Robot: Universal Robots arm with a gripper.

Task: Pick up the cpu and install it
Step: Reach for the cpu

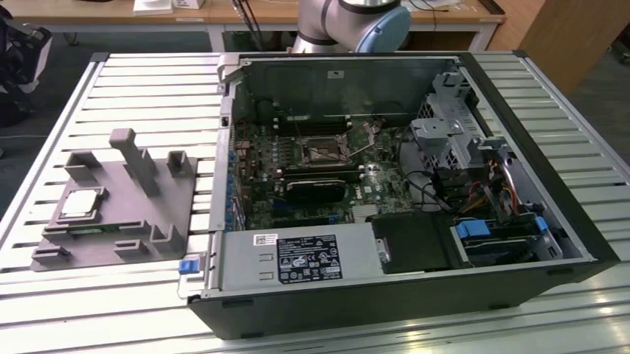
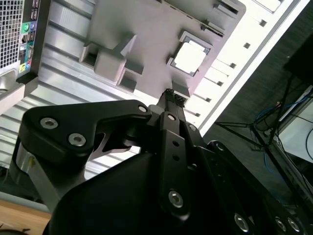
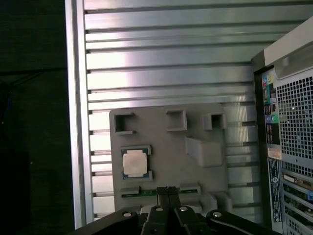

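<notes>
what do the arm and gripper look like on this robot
The arm is rounded silver-grey metal with a pale blue joint cap. The gripper is matte black, built from flat hinged links dotted with shiny round silver bolt heads, and it tapers to slim dark fingers.

The cpu (image 1: pixel 81 203) has a shiny, smooth metal top. The tray (image 1: pixel 172 203) is dull grey plastic. The table (image 1: pixel 147 88) is bright ribbed metal. The gripper (image 2: pixel 174 96) is matt black with shiny screws.
</notes>
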